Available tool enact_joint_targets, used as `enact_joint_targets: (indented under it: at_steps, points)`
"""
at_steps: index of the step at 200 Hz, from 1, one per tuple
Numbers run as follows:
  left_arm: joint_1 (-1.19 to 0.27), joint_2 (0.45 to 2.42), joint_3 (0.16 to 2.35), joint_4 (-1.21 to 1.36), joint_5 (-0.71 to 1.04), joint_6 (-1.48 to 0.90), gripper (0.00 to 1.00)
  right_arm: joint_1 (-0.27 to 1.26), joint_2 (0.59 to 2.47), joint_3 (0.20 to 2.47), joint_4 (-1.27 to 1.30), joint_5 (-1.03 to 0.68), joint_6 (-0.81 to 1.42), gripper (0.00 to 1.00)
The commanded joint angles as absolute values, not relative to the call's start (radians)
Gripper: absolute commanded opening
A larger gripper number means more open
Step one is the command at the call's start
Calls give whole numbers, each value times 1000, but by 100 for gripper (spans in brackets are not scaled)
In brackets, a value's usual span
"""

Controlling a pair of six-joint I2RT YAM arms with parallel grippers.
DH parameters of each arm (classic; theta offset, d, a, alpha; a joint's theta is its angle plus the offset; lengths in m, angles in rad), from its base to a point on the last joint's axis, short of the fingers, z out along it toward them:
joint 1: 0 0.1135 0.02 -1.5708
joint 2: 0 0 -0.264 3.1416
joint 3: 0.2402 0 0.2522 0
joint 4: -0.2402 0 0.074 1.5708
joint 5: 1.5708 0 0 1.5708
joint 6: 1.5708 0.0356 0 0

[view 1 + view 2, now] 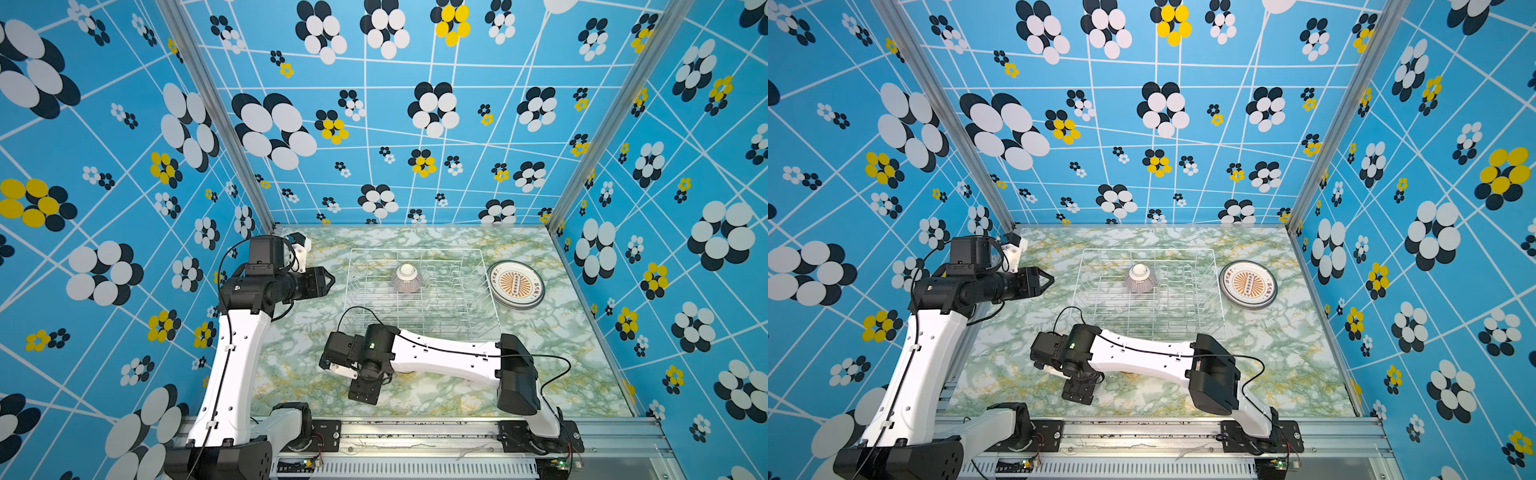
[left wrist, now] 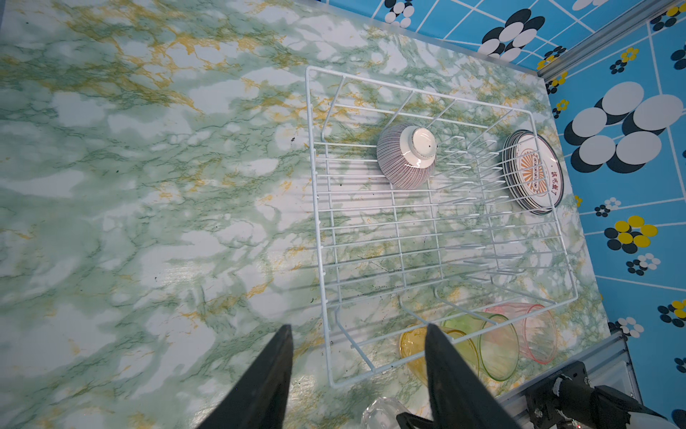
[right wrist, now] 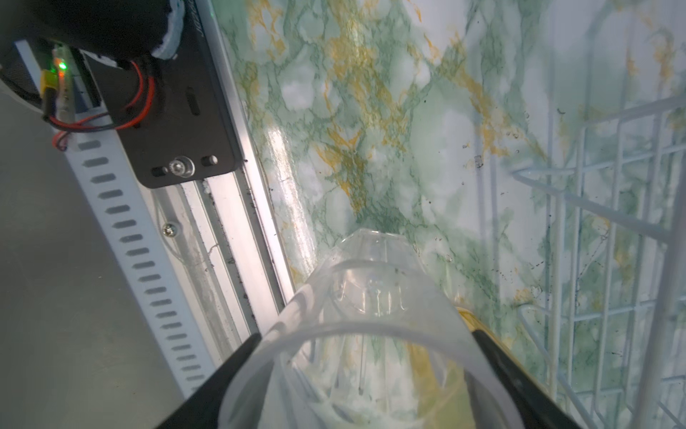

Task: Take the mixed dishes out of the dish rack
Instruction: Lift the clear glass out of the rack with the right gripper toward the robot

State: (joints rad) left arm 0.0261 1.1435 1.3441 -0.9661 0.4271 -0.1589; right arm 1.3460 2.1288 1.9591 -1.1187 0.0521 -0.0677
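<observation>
The dish rack (image 1: 453, 303) sits toward the back of the table (image 1: 307, 328), with wide bare marble to its left. There the left claw (image 2: 356, 328) hovers, spread and empty. An upturned striped bowl (image 1: 406, 277) rests in the rack's far-left part. The plates (image 1: 515, 284) lie stacked just beside the rack's right edge, near the side wall. In the tighter front strip, the right claw (image 3: 365, 334) pinches a clear tumbler (image 3: 371, 297). Amber (image 2: 412, 345), green (image 2: 482, 341) and pink (image 2: 534, 330) tumblers line the rack's near edge. The top plate bears red characters, too small to read.
</observation>
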Motion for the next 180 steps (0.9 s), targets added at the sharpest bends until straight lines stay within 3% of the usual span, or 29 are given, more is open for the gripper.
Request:
enact_joint_targets:
  at_steps: [1,97,135,180]
  points:
    - [35,1145,1353,-980,437,-135,58,1323,2149,1964,-1123,73,-83,55]
    - [37,1154,1337,-981,441,-128,58,1270,2169,1912,-1039,52,-93,61]
    - [37,1154,1336,-983,440,-126,62,1262,2202,1904,-1037,50,-93,69]
    - [37,1154,1336,-989,445,-121,62,1256,2213,1903,-1035,52,-92,72]
